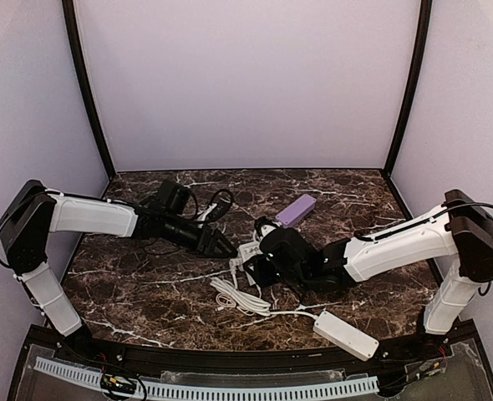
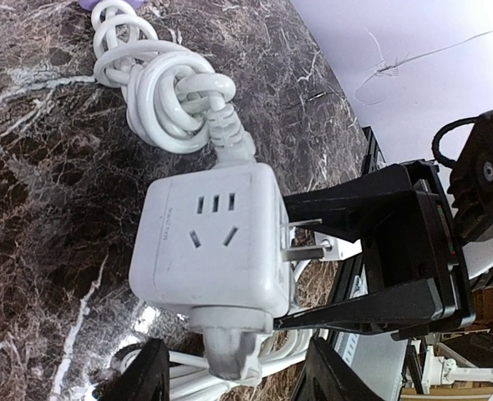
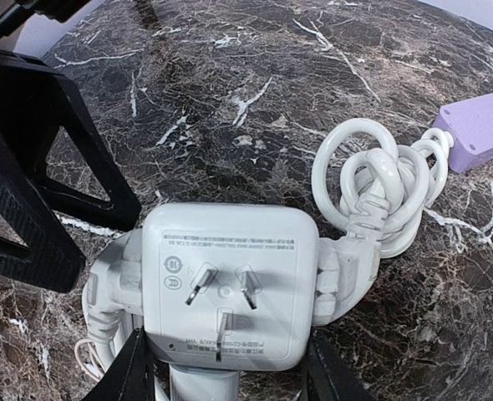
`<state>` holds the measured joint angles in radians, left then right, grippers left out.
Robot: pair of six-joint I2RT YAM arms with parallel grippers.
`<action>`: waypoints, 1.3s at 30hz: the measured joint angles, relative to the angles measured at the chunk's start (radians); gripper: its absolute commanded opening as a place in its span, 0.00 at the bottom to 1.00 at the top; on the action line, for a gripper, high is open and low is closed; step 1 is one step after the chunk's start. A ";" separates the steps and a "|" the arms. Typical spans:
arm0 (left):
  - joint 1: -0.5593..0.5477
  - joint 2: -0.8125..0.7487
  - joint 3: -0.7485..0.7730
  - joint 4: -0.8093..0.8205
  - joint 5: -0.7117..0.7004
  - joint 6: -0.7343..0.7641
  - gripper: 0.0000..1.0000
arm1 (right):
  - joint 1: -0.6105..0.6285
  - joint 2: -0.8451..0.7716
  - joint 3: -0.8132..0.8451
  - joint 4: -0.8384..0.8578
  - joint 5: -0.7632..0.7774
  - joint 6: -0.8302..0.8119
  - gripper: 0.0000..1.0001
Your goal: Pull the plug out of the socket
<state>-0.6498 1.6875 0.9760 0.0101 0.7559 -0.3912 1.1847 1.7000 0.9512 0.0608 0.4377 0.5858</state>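
Observation:
The socket [image 2: 213,251], a white cube, is held off the marble with its bare prongs facing the right wrist camera [image 3: 221,276]. My right gripper [image 3: 227,372] is shut on it, one black finger [image 2: 372,196] on each side. The plug [image 2: 226,355] sticks out of the cube's near face, its thick white cord trailing below. My left gripper [image 2: 234,376] stands open around that plug, with a gap on both sides. In the right wrist view the plug [image 3: 113,280] is on the cube's left. From above, both grippers meet at the socket [image 1: 248,251].
A second plug [image 2: 230,138] with a knotted cord coil sits in the opposite face and leads to a purple power strip [image 1: 297,209]. A long white power strip [image 1: 345,334] lies at the front right, with its looped cord [image 1: 238,296] in front of the grippers.

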 measured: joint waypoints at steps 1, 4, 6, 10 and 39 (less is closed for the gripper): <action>0.000 0.008 0.003 -0.005 0.008 -0.003 0.51 | 0.000 0.000 0.000 0.000 0.000 0.000 0.00; 0.000 0.030 0.009 -0.009 0.030 -0.013 0.51 | 0.000 0.000 0.000 0.000 0.000 0.000 0.00; 0.000 0.045 0.013 -0.011 0.042 -0.016 0.51 | 0.000 0.000 0.000 0.000 0.000 0.000 0.00; -0.003 0.069 0.022 -0.011 0.069 -0.026 0.48 | 0.000 0.000 0.000 0.000 -0.001 -0.001 0.00; -0.027 0.089 0.042 -0.011 0.091 -0.030 0.01 | 0.007 -0.038 -0.002 -0.058 -0.026 0.025 0.62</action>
<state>-0.6773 1.7767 1.0176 -0.0013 0.8467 -0.4213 1.1915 1.6623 0.9497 0.0029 0.4122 0.6106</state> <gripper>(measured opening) 0.215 0.471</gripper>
